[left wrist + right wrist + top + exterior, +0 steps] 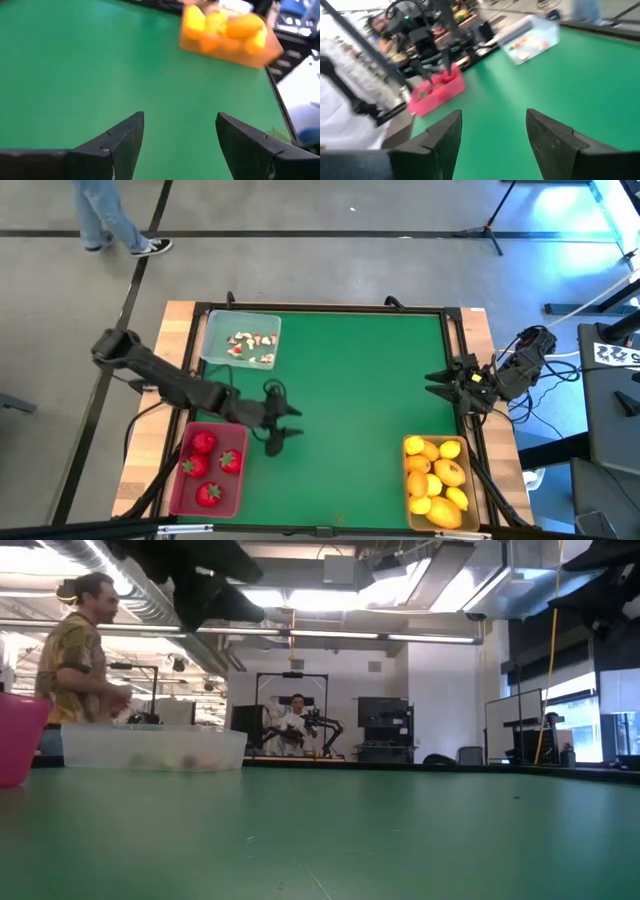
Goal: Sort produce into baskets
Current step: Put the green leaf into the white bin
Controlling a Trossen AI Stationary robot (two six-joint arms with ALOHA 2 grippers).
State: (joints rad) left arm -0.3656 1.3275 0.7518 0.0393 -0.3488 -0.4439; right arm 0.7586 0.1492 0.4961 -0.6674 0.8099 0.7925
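Observation:
My left gripper (292, 424) (180, 117) hovers open over the green table, just right of the pinkish-red basket (210, 480), and nothing is between its fingers. That basket holds several red tomatoes (203, 443). A tan-yellow basket (470, 480) (260, 52) at the near right is full of yellow and orange lemons (436, 478). At the far left, a clear basket (212, 330) (540, 27) holds tiny white-and-red bits (252, 346). My right gripper (430, 385) (494, 114) waits open at the table's right edge, also with nothing between its fingers.
The middle of the green table (360, 380) shows bare mat. A black frame and wooden border (180, 320) run round the table. A person (80, 650) stands beyond the far left corner, and another sits at a robot station (295, 725) far behind.

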